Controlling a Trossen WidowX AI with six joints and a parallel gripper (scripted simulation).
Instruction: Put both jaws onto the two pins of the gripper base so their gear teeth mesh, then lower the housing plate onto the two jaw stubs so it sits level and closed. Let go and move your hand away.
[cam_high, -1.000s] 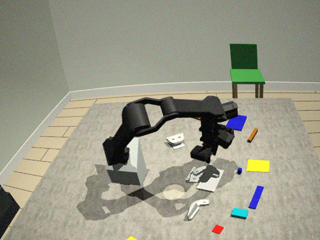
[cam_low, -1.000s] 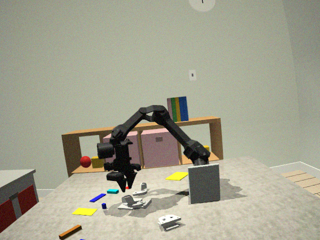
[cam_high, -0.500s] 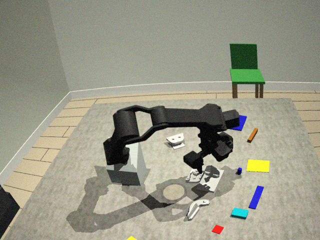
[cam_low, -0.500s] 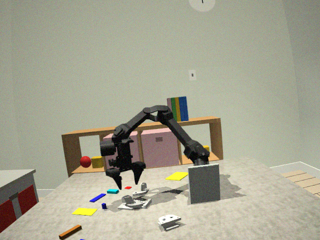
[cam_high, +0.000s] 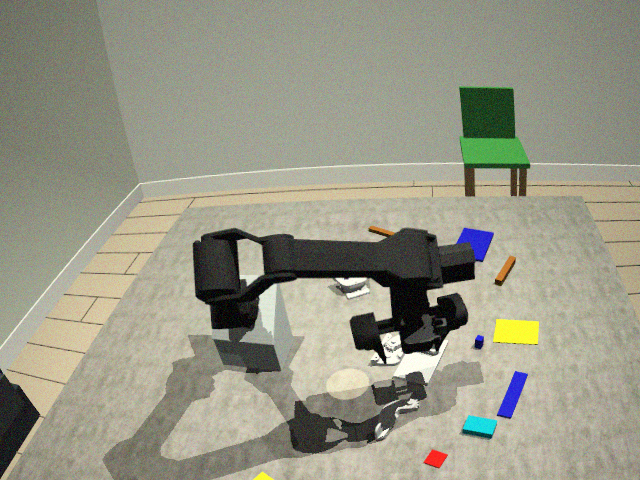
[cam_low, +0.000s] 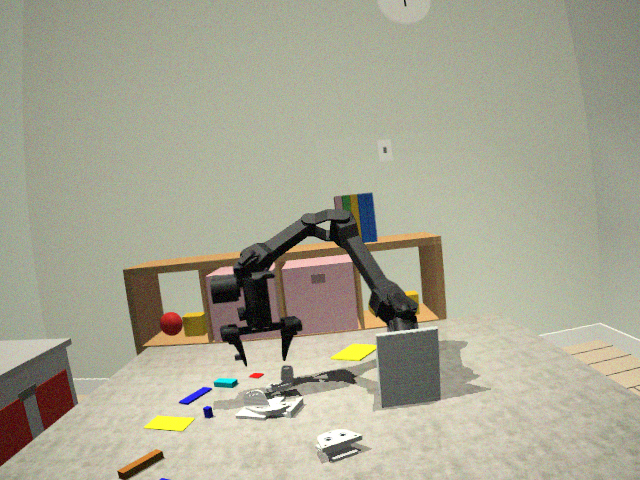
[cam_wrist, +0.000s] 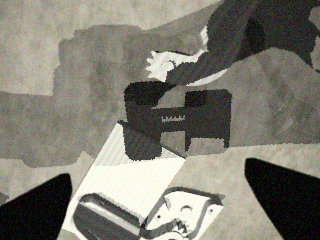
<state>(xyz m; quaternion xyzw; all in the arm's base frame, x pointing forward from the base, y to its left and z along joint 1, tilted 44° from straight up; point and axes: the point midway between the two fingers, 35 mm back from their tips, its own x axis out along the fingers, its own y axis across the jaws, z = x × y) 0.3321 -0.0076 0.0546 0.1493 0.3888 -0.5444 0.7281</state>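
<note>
The white gripper base (cam_high: 421, 365) (cam_low: 296, 406) (cam_wrist: 130, 182) lies on the table below my hand. One white jaw (cam_low: 255, 396) (cam_wrist: 107, 218) lies over it, its toothed end near the pin area; whether it is seated on a pin I cannot tell. The other white jaw (cam_high: 382, 430) (cam_low: 286, 373) (cam_wrist: 161, 64) lies on the table apart from the base, partly in the arm's shadow. The white housing plate (cam_high: 352, 284) (cam_low: 338, 438) stands apart, on the far side in the top view. My gripper (cam_high: 409, 357) (cam_low: 264, 362) (cam_wrist: 160, 173) is wide open and empty, above the base.
A grey block (cam_high: 248, 354) (cam_low: 408, 367) stands by the arm's foot. A small blue cube (cam_high: 479, 342) (cam_low: 207, 411), a yellow tile (cam_high: 515, 331) (cam_low: 169, 423), a blue bar (cam_high: 512, 394) (cam_low: 195, 395), a cyan block (cam_high: 479, 426) (cam_low: 225, 382) and a red tile (cam_high: 435, 458) (cam_low: 256, 375) lie around the parts.
</note>
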